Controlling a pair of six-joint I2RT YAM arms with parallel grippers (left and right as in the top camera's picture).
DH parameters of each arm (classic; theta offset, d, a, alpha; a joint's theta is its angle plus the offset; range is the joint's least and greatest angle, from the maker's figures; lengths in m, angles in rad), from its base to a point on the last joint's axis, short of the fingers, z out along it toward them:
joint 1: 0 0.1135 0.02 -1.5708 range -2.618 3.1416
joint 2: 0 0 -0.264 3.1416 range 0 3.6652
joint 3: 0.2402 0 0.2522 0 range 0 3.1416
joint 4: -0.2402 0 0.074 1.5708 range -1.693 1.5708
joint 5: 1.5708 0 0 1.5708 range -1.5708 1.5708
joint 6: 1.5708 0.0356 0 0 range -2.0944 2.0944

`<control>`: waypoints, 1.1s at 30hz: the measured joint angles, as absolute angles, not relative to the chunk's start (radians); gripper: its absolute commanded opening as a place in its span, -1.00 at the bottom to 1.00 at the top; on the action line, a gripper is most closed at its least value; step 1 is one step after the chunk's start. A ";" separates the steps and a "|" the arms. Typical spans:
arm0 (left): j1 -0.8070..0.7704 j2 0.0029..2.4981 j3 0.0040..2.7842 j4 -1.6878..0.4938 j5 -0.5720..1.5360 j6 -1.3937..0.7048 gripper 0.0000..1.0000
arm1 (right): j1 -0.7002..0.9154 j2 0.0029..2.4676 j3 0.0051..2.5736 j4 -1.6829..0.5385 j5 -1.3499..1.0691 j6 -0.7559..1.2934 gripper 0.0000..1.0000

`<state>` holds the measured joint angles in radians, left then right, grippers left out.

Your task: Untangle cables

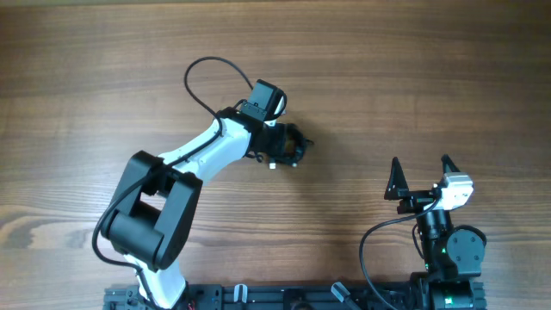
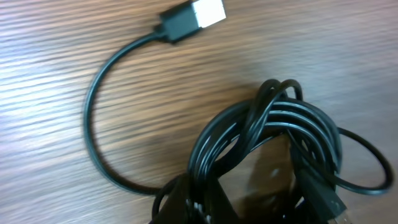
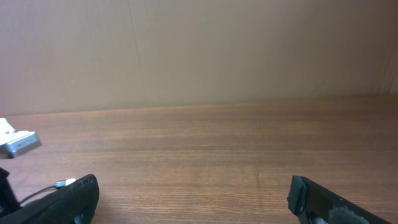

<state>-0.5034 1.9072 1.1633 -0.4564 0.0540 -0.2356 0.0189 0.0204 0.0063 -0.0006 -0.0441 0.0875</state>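
Brown wood-grain tabletop — toward its near right corner the black right gripper is seen empty, jaws spread wide. Farther in, mid-tabletop, the knotted bundle of thin black cables is pinched by the closed left gripper — a silver-tipped plug lies free nearby.

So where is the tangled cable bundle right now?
Overhead, near the middle of the table, the cable bundle sits at the tip of the left gripper, its USB plug trailing aside.

Left arm extended, left gripper closed; right arm tucked, right gripper open
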 measured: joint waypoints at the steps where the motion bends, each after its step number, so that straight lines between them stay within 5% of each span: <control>1: -0.502 1.892 1.163 -0.495 -0.014 -0.296 -0.92 | 0.019 0.020 0.006 -0.001 -0.044 0.088 1.00; 6: -0.500 1.809 1.168 -0.746 -0.060 -0.812 -0.92 | 0.019 0.020 0.006 0.000 -0.044 0.088 1.00; 9: -0.502 1.802 1.168 -0.735 0.001 -0.884 -0.92 | 0.019 0.020 0.006 -0.001 -0.044 0.088 1.00; 17: -0.502 1.508 1.167 -0.696 0.025 -0.226 -0.92 | 0.019 0.020 0.006 0.032 -0.026 0.082 1.00; 21: -0.502 1.411 1.167 -0.692 0.025 0.028 -0.92 | 0.019 0.020 0.006 0.030 -0.255 0.454 1.00; 24: -0.502 1.408 1.167 -0.689 0.025 0.109 -0.92 | 0.019 0.022 0.006 0.063 -0.362 0.774 0.99; 28: -0.492 1.402 1.167 -0.703 0.029 0.131 -0.92 | 0.019 0.048 0.046 0.021 -0.451 0.818 0.99; 33: -0.364 1.329 1.167 -0.778 0.203 0.154 -0.92 | 0.018 0.368 0.327 -0.117 -0.606 0.714 0.99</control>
<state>-0.3641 1.3289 1.1671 -0.7784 0.2031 0.1543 0.0177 0.3676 0.3267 -0.1173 -0.6056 0.7136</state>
